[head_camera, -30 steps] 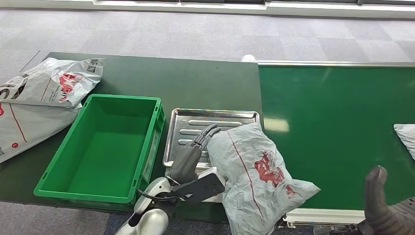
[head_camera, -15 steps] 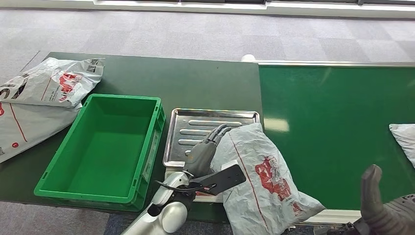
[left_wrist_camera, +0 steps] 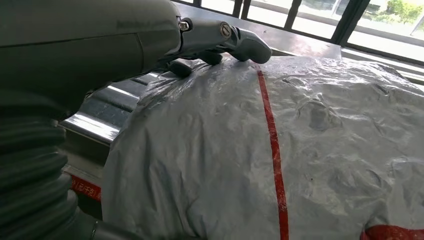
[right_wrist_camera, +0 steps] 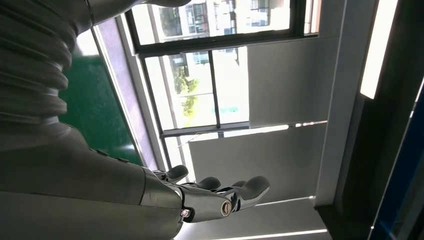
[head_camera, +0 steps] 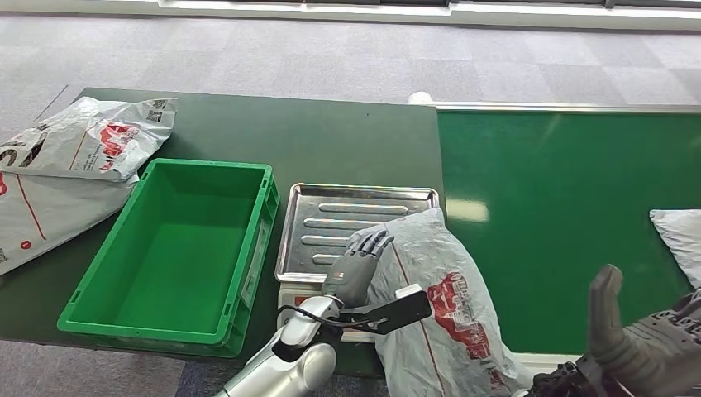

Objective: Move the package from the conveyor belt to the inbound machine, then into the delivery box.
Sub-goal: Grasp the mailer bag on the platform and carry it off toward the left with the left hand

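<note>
A grey package [head_camera: 442, 302] with red print lies half on the steel tray of the inbound machine [head_camera: 364, 201], and its near end hangs over the table's front edge. My left hand [head_camera: 358, 260] rests on the package's left side, fingers spread flat on the plastic without closing on it. The left wrist view shows those fingertips [left_wrist_camera: 220, 44] lying over the crumpled package [left_wrist_camera: 300, 150] beside the tray [left_wrist_camera: 97, 122]. My right hand [head_camera: 632, 343] is raised at the lower right with its fingers apart and nothing in it. In the right wrist view that hand [right_wrist_camera: 215, 197] points at windows.
An empty green crate [head_camera: 178, 248] stands left of the tray. Two more grey bags [head_camera: 91, 136] lie on the table's far left. The green conveyor belt [head_camera: 562, 207] runs on the right, with another grey package [head_camera: 678, 233] at its right edge.
My left hand has slid right onto the package, whose near end has sagged lower over the table edge. My right hand has shifted left. The package on the belt has drifted left.
</note>
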Available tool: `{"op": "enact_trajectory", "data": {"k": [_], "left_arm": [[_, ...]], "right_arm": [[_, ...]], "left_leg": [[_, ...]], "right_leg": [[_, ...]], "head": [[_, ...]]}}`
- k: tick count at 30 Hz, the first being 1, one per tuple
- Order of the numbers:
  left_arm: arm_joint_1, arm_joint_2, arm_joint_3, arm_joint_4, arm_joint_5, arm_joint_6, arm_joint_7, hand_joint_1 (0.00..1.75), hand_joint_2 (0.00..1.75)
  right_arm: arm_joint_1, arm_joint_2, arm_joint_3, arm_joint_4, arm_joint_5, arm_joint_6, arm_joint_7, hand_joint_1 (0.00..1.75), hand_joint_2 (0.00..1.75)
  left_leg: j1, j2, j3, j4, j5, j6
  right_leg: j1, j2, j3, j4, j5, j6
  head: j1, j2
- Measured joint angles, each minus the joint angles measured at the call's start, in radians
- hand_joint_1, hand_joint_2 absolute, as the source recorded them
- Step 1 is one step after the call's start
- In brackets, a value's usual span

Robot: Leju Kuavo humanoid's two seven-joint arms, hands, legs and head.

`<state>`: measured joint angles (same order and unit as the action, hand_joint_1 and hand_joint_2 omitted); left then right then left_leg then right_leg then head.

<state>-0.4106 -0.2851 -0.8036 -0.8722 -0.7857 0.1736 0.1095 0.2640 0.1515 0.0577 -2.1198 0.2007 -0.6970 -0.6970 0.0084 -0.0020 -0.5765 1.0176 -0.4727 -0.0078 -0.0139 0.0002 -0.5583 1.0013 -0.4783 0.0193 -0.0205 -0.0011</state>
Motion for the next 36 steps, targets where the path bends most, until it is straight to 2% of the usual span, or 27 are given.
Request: {"op": "enact_trajectory", "data": {"k": [8,9,12,13,22,25,28,31,32,35,36], "left_arm": [[-0.027,-0.017,-0.022,0.074,-0.067,0.031,0.029,0.00,1.75],[-0.033,-0.021,-0.028,0.094,-0.083,0.043,0.030,0.07,1.75],[-0.043,-0.029,-0.040,0.149,-0.103,0.078,0.005,1.38,1.75],[-0.044,-0.030,-0.043,0.163,-0.104,0.084,-0.003,1.75,1.75],[-0.055,-0.039,-0.047,0.201,-0.030,0.131,-0.101,1.75,1.75],[-0.047,-0.035,-0.043,0.168,0.019,0.156,-0.134,1.75,1.75],[-0.033,-0.023,-0.037,0.107,0.055,0.168,-0.126,1.71,1.75],[-0.026,-0.017,-0.023,0.056,0.078,0.168,-0.106,1.13,1.75],[-0.023,-0.014,-0.016,0.040,0.087,0.169,-0.105,1.06,1.75],[-0.005,-0.002,0.002,-0.017,0.115,0.173,-0.117,1.64,1.75],[0.003,0.003,0.007,-0.038,0.124,0.174,-0.124,1.75,1.75]], "right_arm": [[-0.013,0.006,0.010,0.008,0.006,0.000,0.000,0.00,1.75],[-0.018,0.008,0.011,0.008,0.005,0.000,0.000,0.00,1.75],[-0.027,0.009,0.014,0.008,-0.010,0.000,0.000,0.00,1.75],[-0.028,0.009,0.014,0.008,-0.014,0.000,0.000,0.00,1.75],[-0.024,0.009,0.014,0.006,-0.005,0.000,-0.001,0.00,1.75],[-0.020,0.009,0.014,0.002,-0.003,0.000,-0.002,0.00,1.75],[-0.015,0.010,0.014,-0.001,0.005,0.000,-0.002,0.00,1.75],[-0.014,0.017,0.014,-0.001,0.021,0.000,-0.002,0.00,1.75],[-0.014,0.019,0.014,-0.001,0.023,0.000,-0.002,0.00,1.75],[-0.018,0.024,0.013,-0.001,0.027,0.000,-0.002,0.00,1.75],[-0.019,0.025,0.013,-0.001,0.028,0.000,-0.002,0.00,1.75]], "left_leg": [[0.000,0.000,0.000,0.000,0.001,0.001],[0.000,0.000,0.001,0.000,0.001,0.001],[0.000,0.000,0.002,0.000,0.001,0.001],[0.000,0.000,0.002,0.000,0.001,0.001],[0.000,0.000,0.004,0.000,0.001,0.002],[0.000,0.000,0.004,0.000,0.002,0.002],[0.000,0.000,0.002,0.000,0.002,0.002],[0.000,0.000,0.001,0.000,0.002,0.002],[0.000,0.000,0.000,0.000,0.002,0.002],[0.000,0.000,-0.001,0.000,0.002,0.002],[0.000,0.000,-0.001,0.000,0.002,0.002]], "right_leg": [[0.000,0.000,0.001,0.000,0.000,0.000],[0.000,0.000,0.001,0.000,0.000,0.000],[0.000,0.000,0.003,0.000,0.000,0.000],[0.000,-0.001,0.003,0.000,0.000,0.000],[0.000,-0.001,0.005,0.000,0.001,0.000],[0.000,-0.001,0.005,0.000,0.001,0.001],[0.000,0.000,0.003,0.000,0.002,0.000],[0.000,0.000,0.002,0.000,0.002,0.000],[0.000,0.000,0.001,0.000,0.002,0.000],[0.000,0.000,0.000,0.000,0.001,0.000],[0.000,0.000,-0.001,0.000,0.001,0.000]], "head": [[0.000,0.000],[0.000,0.000],[0.000,0.000],[0.000,0.000],[0.000,0.000],[0.000,0.000],[0.000,0.000],[0.000,0.000],[0.000,0.000],[0.000,0.000],[0.000,0.000]]}}
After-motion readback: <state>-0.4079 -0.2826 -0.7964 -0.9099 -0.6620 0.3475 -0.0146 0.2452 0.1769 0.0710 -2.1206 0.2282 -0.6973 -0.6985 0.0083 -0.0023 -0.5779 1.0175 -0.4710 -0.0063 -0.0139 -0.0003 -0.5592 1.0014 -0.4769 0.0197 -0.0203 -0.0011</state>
